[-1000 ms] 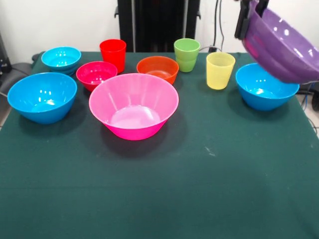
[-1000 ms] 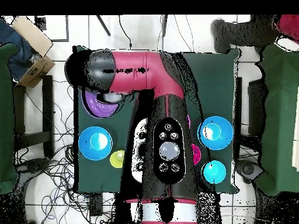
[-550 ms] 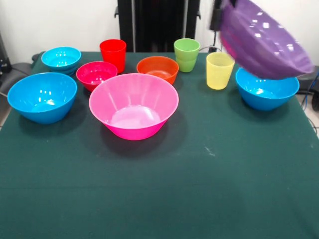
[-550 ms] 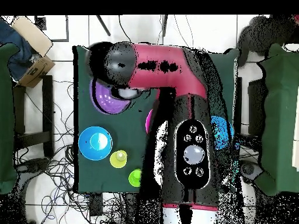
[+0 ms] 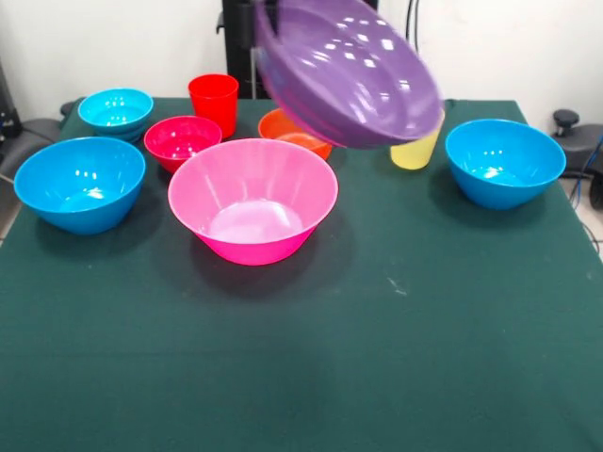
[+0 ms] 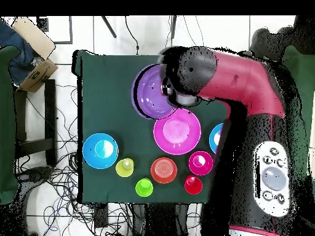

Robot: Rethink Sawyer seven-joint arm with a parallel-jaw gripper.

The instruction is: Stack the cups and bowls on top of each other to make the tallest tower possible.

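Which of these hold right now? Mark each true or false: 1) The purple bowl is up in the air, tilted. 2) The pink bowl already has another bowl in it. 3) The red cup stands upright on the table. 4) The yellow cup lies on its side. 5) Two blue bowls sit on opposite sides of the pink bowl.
1) True: the purple bowl hangs tilted above the table.
2) False: the pink bowl is empty.
3) True: the red cup stands upright.
4) False: the yellow cup is upright, partly hidden in the front view.
5) True: one blue bowl on one side, the other blue bowl opposite.
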